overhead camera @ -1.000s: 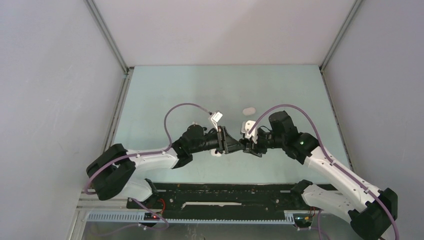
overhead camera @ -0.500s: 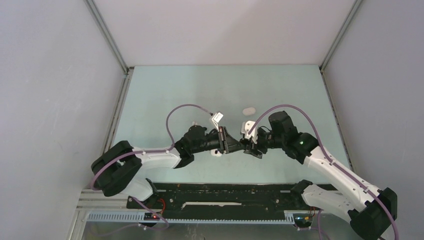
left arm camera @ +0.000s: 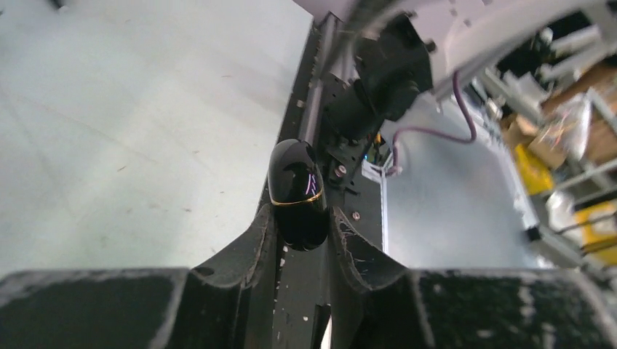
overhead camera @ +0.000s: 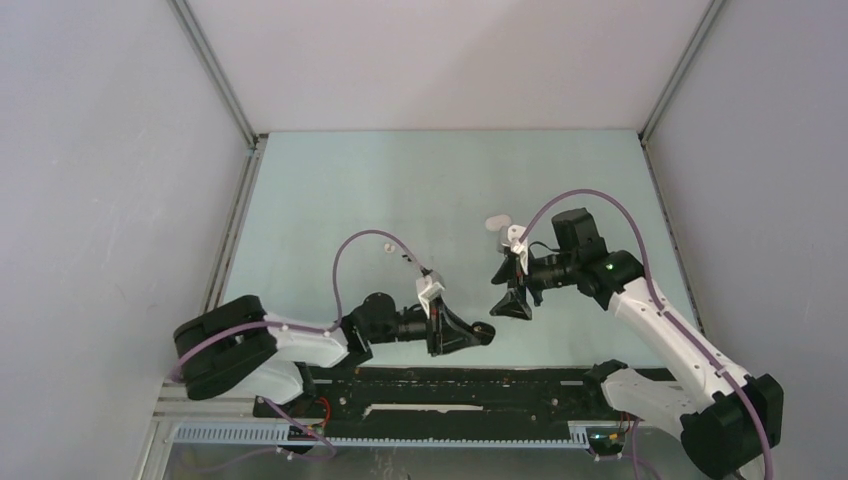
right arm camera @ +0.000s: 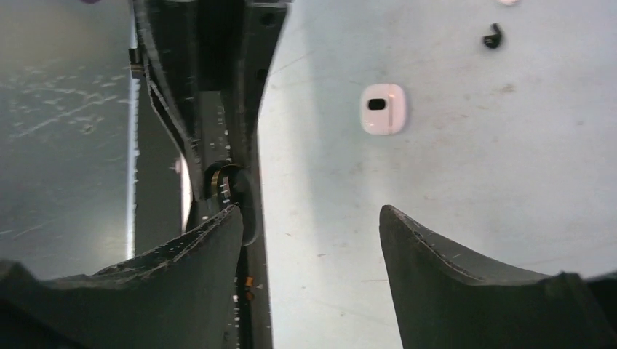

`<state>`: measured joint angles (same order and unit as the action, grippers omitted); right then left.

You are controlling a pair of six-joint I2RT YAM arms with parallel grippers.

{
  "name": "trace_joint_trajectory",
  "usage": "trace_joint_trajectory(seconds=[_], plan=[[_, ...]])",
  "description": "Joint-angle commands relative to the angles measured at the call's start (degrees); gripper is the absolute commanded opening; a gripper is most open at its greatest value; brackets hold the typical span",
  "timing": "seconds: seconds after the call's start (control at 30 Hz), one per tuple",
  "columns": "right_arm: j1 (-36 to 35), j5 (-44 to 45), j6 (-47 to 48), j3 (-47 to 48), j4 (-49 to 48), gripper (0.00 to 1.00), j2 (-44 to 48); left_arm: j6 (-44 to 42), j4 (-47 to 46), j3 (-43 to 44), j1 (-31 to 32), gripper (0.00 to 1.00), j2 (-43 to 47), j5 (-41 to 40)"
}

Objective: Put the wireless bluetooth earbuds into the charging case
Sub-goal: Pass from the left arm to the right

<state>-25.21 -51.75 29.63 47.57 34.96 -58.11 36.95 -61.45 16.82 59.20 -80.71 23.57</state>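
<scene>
Wrist views, with the overhead for reference. My left gripper (left arm camera: 298,218) is drawn in narrow on the black charging case (left arm camera: 295,182), a glossy pebble with a thin gold seam. It is pinched between both fingers (left arm camera: 251,243), and its rounded end sticks out ahead of the tips, over the table top, just inside its near edge. My right gripper (right arm camera: 309,212) stands wide, with only bare table showing between its fingers. The held case lies just ahead of one of its fingertips, near but apart. Farther ahead of the right gripper, on the table side, a white case (right arm camera: 383,109) lies flat with a dark slot showing in its face (I cannot tell whether the lid is up). Beyond it, and farther to that side, lies a single black earbud (right arm camera: 492,36), well apart from both grippers and from both cases.
</scene>
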Motion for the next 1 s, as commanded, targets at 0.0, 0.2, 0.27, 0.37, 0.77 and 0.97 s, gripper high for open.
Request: trace_joint_trajectory(seconds=[0.0,0.2,0.27,0.37,0.77,0.97], plan=[[0.2,-8.31,4.44,3.44,7.03,0.69,-2.8,-24.53,11.38,3.07,6.74,0.01,7.33,-5.6],[-0.99,-9.16,11.74,4.64,13.77,0.56,-4.6,-31.07,14.95,3.27,8.67,0.01,9.89,-8.81],[-1.4,-9.5,12.99,4.64,14.96,0.54,-4.47,-31.87,14.75,3.0,8.66,0.01,10.44,-9.25],[-1.64,-10.66,14.16,4.64,16.04,0.52,-4.3,-32.58,13.91,2.96,8.67,0.01,10.57,-9.78],[-6.37,-6.07,16.95,4.64,17.27,0.41,-7.53,-31.21,5.29,1.49,8.66,0.0,10.22,-11.18],[-7.19,-4.3,16.17,4.64,16.45,0.26,-8.1,-30.67,4.72,1.38,8.7,0.0,9.42,-11.62]])
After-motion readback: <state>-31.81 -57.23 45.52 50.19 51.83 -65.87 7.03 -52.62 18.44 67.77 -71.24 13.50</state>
